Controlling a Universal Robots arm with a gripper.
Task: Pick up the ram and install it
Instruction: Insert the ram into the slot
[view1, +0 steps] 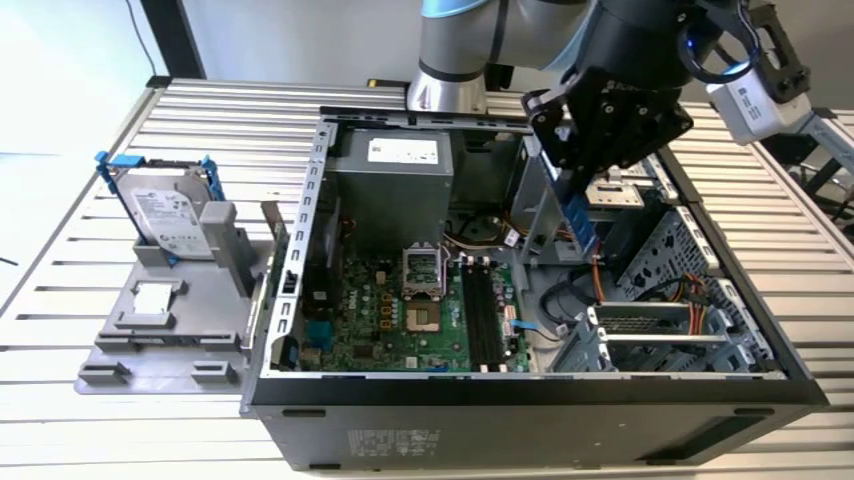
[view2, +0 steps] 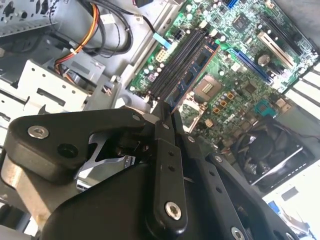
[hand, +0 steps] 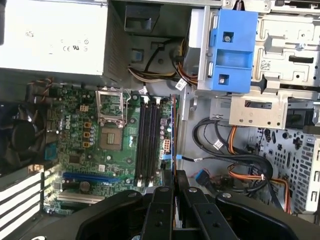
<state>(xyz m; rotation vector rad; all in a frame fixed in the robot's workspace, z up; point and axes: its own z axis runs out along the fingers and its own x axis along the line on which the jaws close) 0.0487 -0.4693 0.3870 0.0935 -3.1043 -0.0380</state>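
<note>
Popped in to watch. The hand (view1: 575, 178) is clamped shut on one end of the ram (view1: 579, 222), so the stick hangs on edge above the open computer case (view1: 534, 400) and isn't in a slot yet. In the exterior view it sits over the gap between the motherboard (view1: 400, 320) and the drive cage (view1: 674, 255), toward the exterior view's right of the long black slots (view1: 483, 312). In the first wrist view the stick runs as a thin line alongside those slots, parallel but off to one side.

If you ask me, doing this bit well is all about alignment. Keep the stick dead parallel with a slot and centred end to end, with the notch matched. Then it has to go straight down with even pressure so both end clips catch. Any tilt and I reckon it binds. The loose cables (view1: 571, 296) by the cage look like a snag risk too.

Material-wise, the ram is a thin, flat, stiff board, blue-green with little dark chips, which shows best in the second wrist view. The slots look like glossy black plastic, and the case is grey sheet metal, punched with holes around the cage. The counter (view1: 67, 200) is ribbed metal slats. A silver hard drive (view1: 171, 215) in a blue-edged bracket stands well apart on the exterior view's left.
</note>
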